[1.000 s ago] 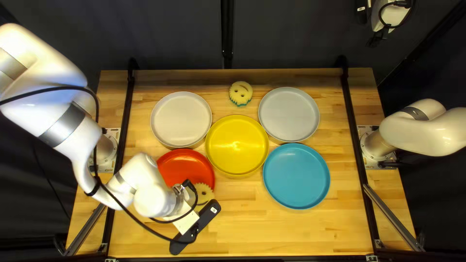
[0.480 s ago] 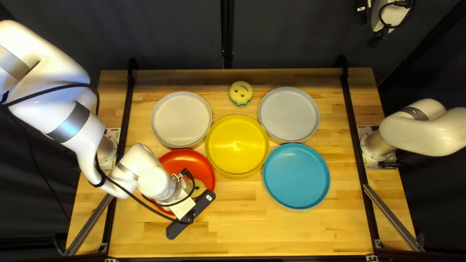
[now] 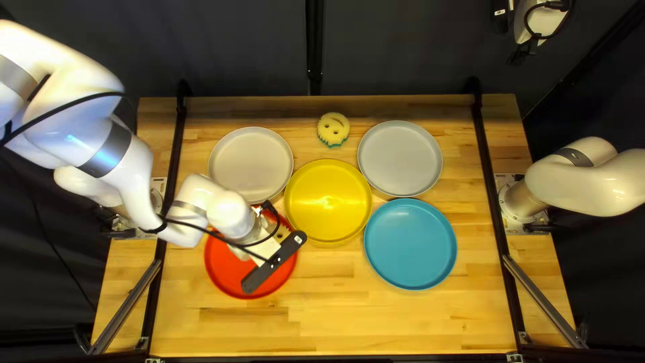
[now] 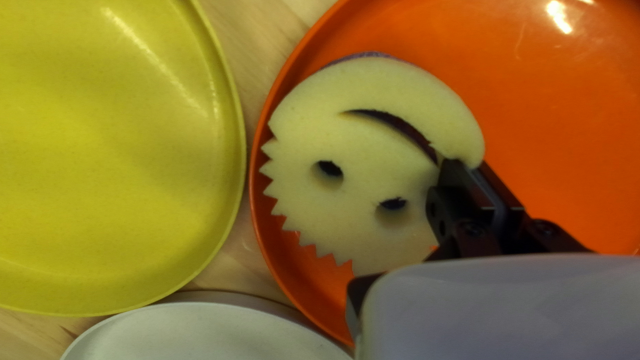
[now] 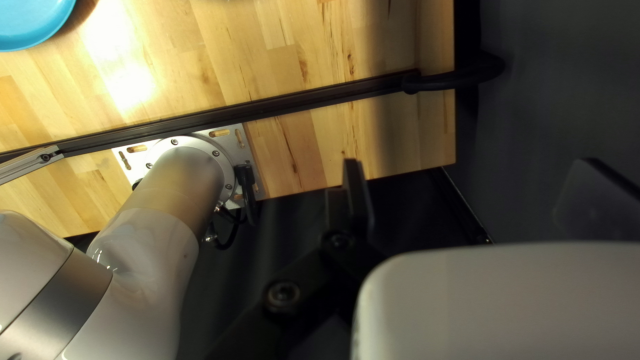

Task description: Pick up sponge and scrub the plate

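My left gripper is over the red plate, its fingertips hidden there; a bit of the sponge shows beside it. In the left wrist view, the gripper is shut on the edge of the pale yellow, smiling-face sponge, near one end of its mouth slot. This sponge has a toothed edge and purple underside, and lies within the rim of the red plate; contact with the plate cannot be told. My right gripper is at the top right, off the table; its own view shows the gripper open, holding nothing.
The yellow plate is close beside the red one. A whitish plate, a grey plate and a blue plate also lie on the table. Another sponge sits between the whitish and grey plates.
My left gripper has moved from the table's near side toward the far side, over the red plate, lowering the sponge. The right arm has stayed still.
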Motion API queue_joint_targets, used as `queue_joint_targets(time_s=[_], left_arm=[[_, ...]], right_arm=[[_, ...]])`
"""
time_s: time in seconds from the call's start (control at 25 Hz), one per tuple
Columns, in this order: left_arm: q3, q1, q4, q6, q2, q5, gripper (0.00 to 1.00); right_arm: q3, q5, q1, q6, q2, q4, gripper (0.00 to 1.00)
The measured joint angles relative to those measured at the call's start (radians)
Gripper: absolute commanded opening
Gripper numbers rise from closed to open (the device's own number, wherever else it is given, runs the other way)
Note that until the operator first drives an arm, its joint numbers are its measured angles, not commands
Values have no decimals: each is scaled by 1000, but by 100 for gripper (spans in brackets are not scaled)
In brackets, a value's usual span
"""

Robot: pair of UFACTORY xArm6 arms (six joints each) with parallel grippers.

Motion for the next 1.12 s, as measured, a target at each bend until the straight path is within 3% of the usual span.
queue_joint_targets(time_s=[0.52, 0.72, 1.12], left_arm=[[-40, -212, -30, -190, 51, -12, 0], [8, -170, -64, -131, 32, -40, 0], [107, -6, -193, 121, -35, -77, 0]], right_arm=[[0, 0, 0, 0, 0, 0, 100], [0, 0, 0, 0, 0, 0, 100], [0, 0, 0, 0, 0, 0, 100]])
